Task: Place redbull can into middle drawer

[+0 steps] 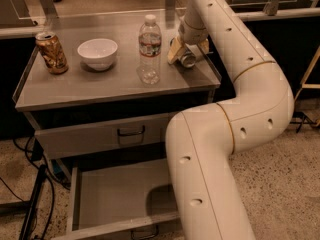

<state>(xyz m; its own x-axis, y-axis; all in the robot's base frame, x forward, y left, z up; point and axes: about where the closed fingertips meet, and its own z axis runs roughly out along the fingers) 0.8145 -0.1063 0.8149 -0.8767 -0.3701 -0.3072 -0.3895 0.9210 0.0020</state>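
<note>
Dim, warm; claw [188,53] at redbull can [188,60]

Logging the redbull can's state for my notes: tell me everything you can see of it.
The redbull can is mostly hidden: only its round silver end and a dark strip of body show. It is tipped, end facing the camera, at the gripper, over the cabinet top, right of the water bottle.

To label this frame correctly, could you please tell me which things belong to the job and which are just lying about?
Job: slim blue-and-silver redbull can; open grey metal middle drawer; gripper at the can.
Lying about: fat brown-gold can; round white bowl; clear plastic water bottle.
</note>
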